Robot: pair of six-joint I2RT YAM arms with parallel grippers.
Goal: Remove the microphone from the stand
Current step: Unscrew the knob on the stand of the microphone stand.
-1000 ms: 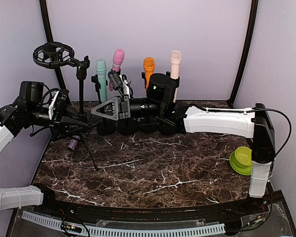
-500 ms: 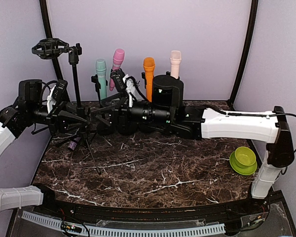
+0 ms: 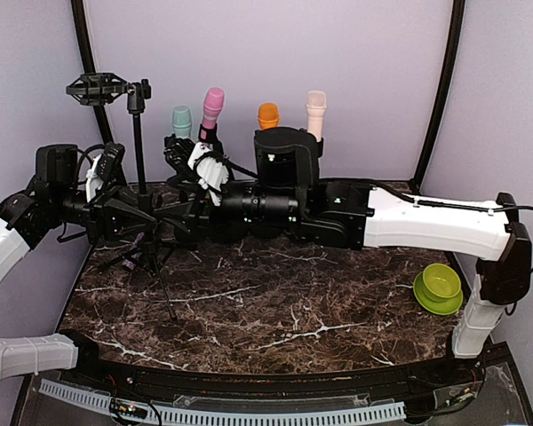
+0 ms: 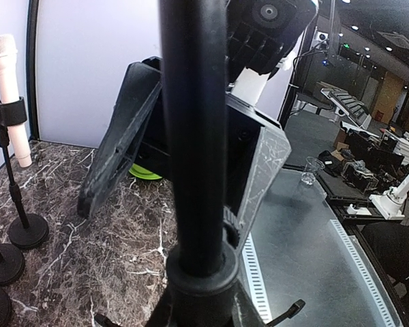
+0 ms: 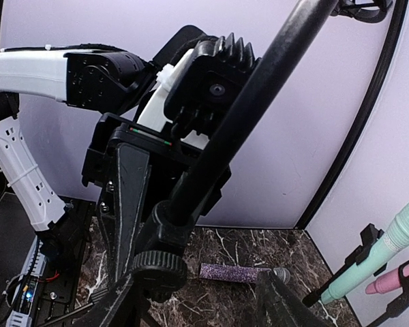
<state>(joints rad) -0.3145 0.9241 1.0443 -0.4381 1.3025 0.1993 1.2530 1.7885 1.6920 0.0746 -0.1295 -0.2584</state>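
Purple microphone (image 5: 235,272): flat on marble table (image 3: 293,302), left side, just beside stand feet.
Stand (image 3: 139,160): upright; shock mount (image 3: 98,87) empty.
Left gripper (image 3: 124,217): at pole, grip impossible to tell.
Right gripper (image 3: 164,222): partly open, straddling pole.
Progress: removal apparently done; right gripper yet to close on pole.

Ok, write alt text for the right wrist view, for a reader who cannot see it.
A black stand pole runs diagonally from bottom left to top right, close to the lens, with the left gripper clamped on it. A purple glitter microphone lies on the marble table, and a mint microphone and a pink microphone sit in clips at lower right.
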